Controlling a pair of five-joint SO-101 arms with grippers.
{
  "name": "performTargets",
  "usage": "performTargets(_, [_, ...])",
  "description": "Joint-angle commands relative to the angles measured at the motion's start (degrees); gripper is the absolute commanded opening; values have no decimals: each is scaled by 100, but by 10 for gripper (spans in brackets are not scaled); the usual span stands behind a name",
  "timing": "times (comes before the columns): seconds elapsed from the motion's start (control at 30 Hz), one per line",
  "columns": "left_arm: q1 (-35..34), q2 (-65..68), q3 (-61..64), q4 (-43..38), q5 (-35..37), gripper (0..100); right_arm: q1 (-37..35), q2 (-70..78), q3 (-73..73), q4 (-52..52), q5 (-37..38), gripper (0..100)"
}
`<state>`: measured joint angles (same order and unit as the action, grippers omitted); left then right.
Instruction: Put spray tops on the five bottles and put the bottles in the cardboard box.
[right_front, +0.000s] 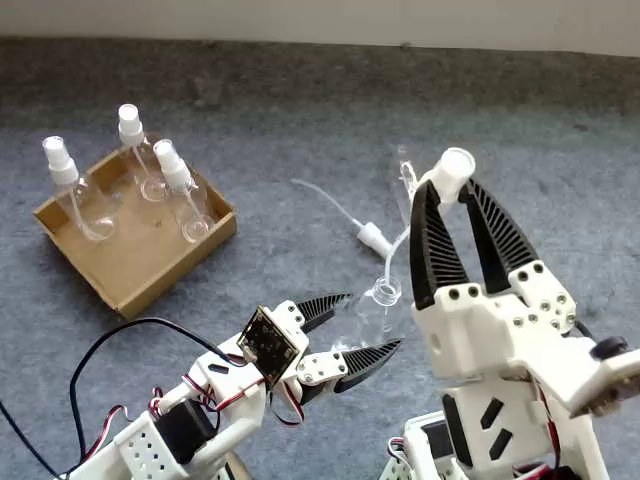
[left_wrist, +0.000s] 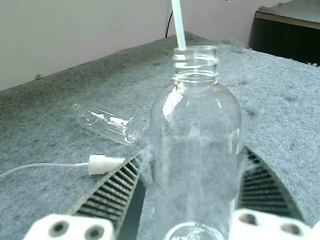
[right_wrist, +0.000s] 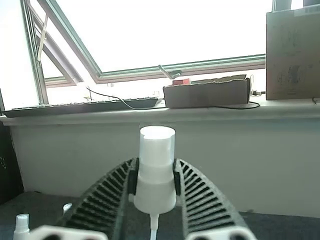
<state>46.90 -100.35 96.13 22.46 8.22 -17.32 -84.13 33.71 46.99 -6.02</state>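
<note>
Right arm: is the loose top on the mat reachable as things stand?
Probably not: right gripper is shut on a second top, its tube in the bottle neck. The loose top lies unobstructed close by.

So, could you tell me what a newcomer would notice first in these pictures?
The right end effector pinches a white plastic spray top, its thin tube dipping into the neck of a clear round bottle held upright by the left end effector. At the high view's upper left, a shallow brown cardboard box holds three capped clear bottles.
</note>
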Motion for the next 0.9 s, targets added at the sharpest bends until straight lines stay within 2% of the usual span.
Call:
performTargets(0.0, [84, -119, 110, 18, 26, 189, 75, -22, -330, 145, -70, 16])
performTargets(0.27, [66, -127, 110, -18, 26, 189, 57, -22, -268, 180, -88, 16])
performTargets(0.33, [57, -127, 110, -18, 26, 189, 48, -22, -268, 470, -149, 16])
performTargets(0.47, [-330, -127, 110, -123, 26, 189, 40, -22, -321, 1305, -1196, 17])
performTargets(0.57, [-549, -127, 110, -290, 53, 189, 22, -22, -321, 1604, -1240, 17])
performTargets(0.87, [-549, -127, 110, -290, 44, 189, -1464, -22, -259, 2026, -1222, 17])
